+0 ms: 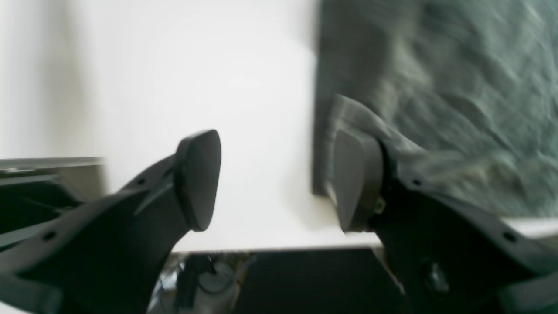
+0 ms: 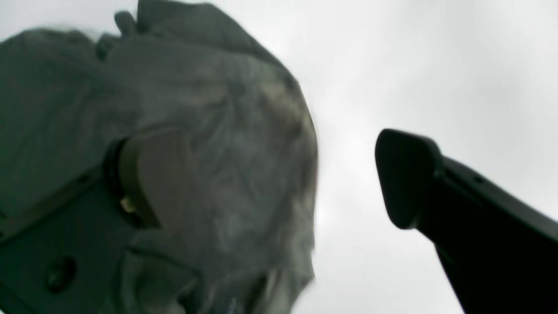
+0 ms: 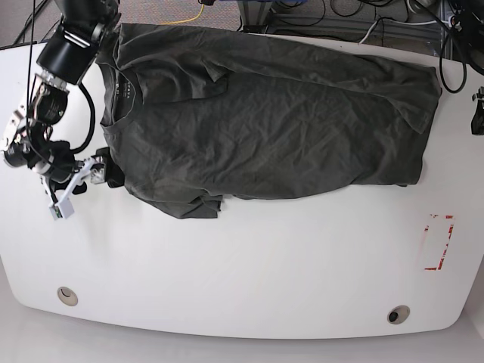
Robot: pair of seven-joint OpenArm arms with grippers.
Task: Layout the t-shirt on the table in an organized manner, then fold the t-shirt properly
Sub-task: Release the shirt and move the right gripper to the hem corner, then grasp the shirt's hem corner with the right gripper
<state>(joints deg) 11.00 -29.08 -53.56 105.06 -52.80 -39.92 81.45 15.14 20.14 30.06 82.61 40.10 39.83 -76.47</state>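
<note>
The table (image 3: 249, 280), white and glossy, shows whole only in base view, with 2 grommet holes (image 3: 398, 314) and a red tape rectangle (image 3: 437, 242). The t-shirt (image 3: 265, 121) lies spread across its far half, dark grey-green, wrinkled, near sleeve bunched. Right gripper (image 2: 279, 179) released wide at that sleeve, both fingers clear of the cloth. Left gripper (image 1: 274, 183), seen only partly in base view, released at the hem edge.

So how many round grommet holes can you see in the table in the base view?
2. One grommet hole sits near the table's front edge on the view's left, the other near the front edge on the right. The t-shirt could hide more.
</note>
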